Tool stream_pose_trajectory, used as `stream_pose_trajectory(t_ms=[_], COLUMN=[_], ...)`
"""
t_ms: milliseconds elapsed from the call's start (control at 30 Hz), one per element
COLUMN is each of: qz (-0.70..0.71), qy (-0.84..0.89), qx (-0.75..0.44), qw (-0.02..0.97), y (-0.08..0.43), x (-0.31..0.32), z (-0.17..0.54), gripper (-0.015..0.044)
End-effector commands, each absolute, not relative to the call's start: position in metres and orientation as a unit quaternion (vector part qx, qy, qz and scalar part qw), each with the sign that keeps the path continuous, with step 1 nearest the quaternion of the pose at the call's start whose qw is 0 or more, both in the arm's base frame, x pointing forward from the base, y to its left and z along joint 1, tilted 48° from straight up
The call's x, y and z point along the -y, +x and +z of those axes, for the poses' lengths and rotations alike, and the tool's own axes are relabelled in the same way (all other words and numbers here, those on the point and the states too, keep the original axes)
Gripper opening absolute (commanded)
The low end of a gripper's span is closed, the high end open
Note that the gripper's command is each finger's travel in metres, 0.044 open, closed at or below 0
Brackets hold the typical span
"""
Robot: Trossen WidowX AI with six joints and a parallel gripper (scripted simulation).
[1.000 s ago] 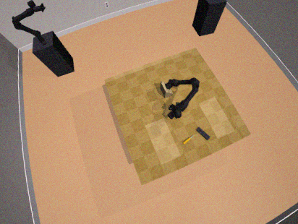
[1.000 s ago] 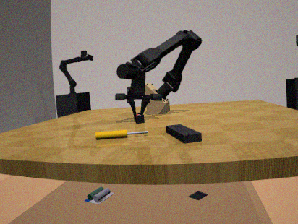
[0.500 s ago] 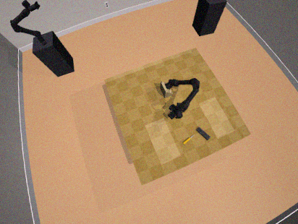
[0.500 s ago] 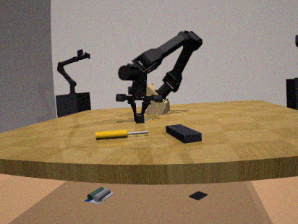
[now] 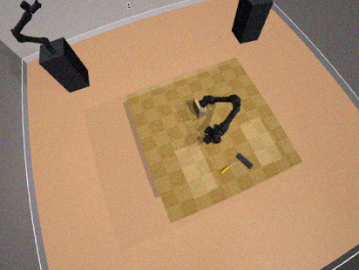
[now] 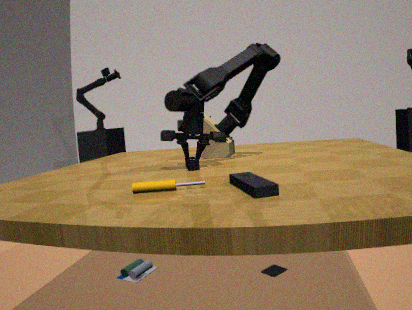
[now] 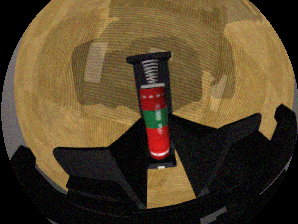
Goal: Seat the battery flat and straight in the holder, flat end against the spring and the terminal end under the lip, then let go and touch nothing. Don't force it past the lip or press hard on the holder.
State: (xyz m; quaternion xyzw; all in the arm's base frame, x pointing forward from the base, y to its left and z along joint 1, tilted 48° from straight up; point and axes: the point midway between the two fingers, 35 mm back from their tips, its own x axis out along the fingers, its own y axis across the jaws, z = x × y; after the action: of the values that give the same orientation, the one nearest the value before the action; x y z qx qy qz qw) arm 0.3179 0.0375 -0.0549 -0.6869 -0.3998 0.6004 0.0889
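The red battery with a green band (image 7: pixel 156 119) lies lengthwise over the black holder (image 7: pixel 167 95), roughly in line with it, in the wrist view. Its upper end meets the holder's coiled spring (image 7: pixel 151 71). Its lower end is close to the holder's lower end wall (image 7: pixel 170 163); whether it is under the lip or fully down cannot be told. My gripper (image 7: pixel 155 120) (image 6: pixel 193 159) points down and is shut on the battery, one finger on each side, low over the table. The fingers hide part of the battery's sides and of the holder's lower half.
A yellow screwdriver (image 5: pixel 226 168) (image 6: pixel 154 186) and a black block (image 5: pixel 245 160) (image 6: pixel 253 184) lie on the wooden table (image 5: pixel 174 209) (image 6: pixel 325 210), towards the exterior camera. A pale angled block (image 5: pixel 199 107) (image 6: pixel 220 148) stands behind the gripper, by the arm's base.
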Motion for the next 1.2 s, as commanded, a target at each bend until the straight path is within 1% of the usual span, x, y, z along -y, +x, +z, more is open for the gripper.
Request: stream_pose_trajectory(t_ms=[0,367,500,1033,1167], qz=[0.6,0.599,0.599,0.6,0.601], qy=[-0.687,-0.689,-0.689,-0.688,-0.689], qx=[0.398,0.397,0.397,0.397,0.395], qw=[0.093,0.093,0.093,0.091,0.091], y=[0.32,0.319,0.319,0.32,0.322], x=[-0.039,-0.039,-0.039,-0.027,-0.011], z=[-0.054,-0.054,-0.054,-0.045,-0.032], gripper=[0.0064,0.0064,0.0166,0.0166,0.0271])
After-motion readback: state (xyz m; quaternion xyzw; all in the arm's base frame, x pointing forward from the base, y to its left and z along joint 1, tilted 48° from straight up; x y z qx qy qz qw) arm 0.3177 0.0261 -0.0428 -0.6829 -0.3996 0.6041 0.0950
